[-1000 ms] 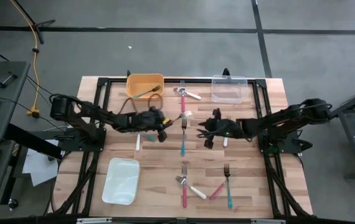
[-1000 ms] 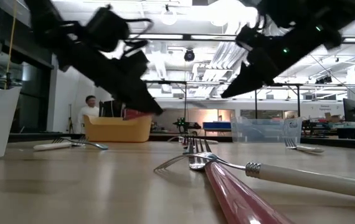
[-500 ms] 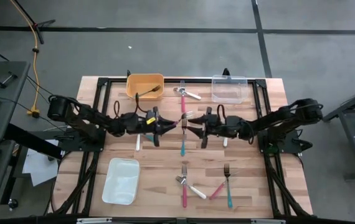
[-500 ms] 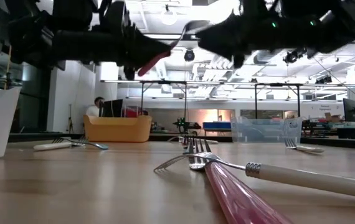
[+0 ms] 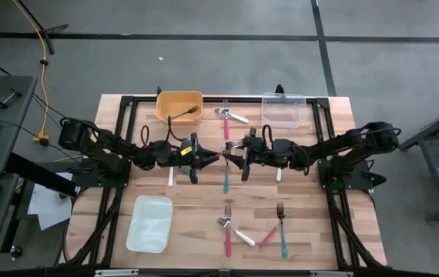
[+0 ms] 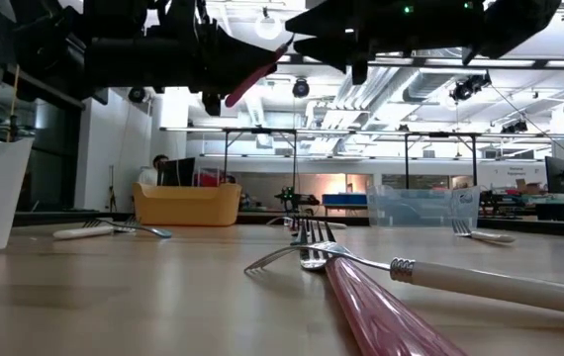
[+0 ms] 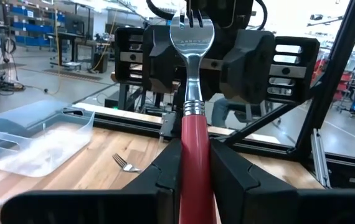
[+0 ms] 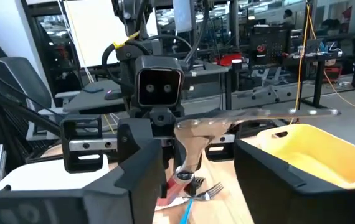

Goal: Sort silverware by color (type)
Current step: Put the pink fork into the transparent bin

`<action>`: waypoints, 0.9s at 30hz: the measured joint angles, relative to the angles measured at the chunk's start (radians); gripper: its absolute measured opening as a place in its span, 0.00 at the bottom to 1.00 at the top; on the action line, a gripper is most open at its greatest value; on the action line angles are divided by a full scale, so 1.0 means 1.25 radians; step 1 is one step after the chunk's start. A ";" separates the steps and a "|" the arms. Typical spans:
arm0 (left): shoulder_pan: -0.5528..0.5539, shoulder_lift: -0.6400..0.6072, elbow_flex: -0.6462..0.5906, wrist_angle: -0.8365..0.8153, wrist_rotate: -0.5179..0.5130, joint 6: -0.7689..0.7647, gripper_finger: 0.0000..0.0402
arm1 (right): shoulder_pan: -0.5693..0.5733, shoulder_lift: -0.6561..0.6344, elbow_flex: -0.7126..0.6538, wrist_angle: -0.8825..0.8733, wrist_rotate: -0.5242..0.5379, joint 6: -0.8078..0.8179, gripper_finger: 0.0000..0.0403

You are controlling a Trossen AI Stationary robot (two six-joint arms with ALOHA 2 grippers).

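Above mid-tabletop (image 5: pixel 196 201), the left gripper (image 5: pixel 204 156) clamps a red-handled fork (image 7: pixel 190 112) by its handle, head pointing at the right gripper (image 5: pixel 233 151), whose fingers stand spread around the fork's head. Beyond sit a yellow bin (image 5: pixel 179 105) and a clear container (image 5: pixel 283 108).

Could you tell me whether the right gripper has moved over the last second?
Yes. The right gripper has shifted left, away from the clear bin, up to the red fork in the left gripper.

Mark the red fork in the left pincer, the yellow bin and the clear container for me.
red fork (image 7: pixel 194 140): left wrist view, on its red handle.
yellow bin (image 5: pixel 179 105): high view, on its floor.
clear container (image 5: pixel 283 109): high view, on its floor.
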 joint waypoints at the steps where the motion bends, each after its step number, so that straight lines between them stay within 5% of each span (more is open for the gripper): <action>1: 0.000 0.000 0.000 0.000 0.000 0.000 0.12 | 0.000 0.000 0.000 0.000 0.000 0.000 0.43; 15: 0.000 0.000 0.000 0.004 0.001 -0.001 0.12 | -0.001 0.000 0.000 -0.001 -0.034 -0.017 0.04; 27: 0.001 0.000 0.000 -0.059 -0.057 -0.016 0.33 | -0.052 -0.099 0.000 -0.105 -0.030 -0.092 0.02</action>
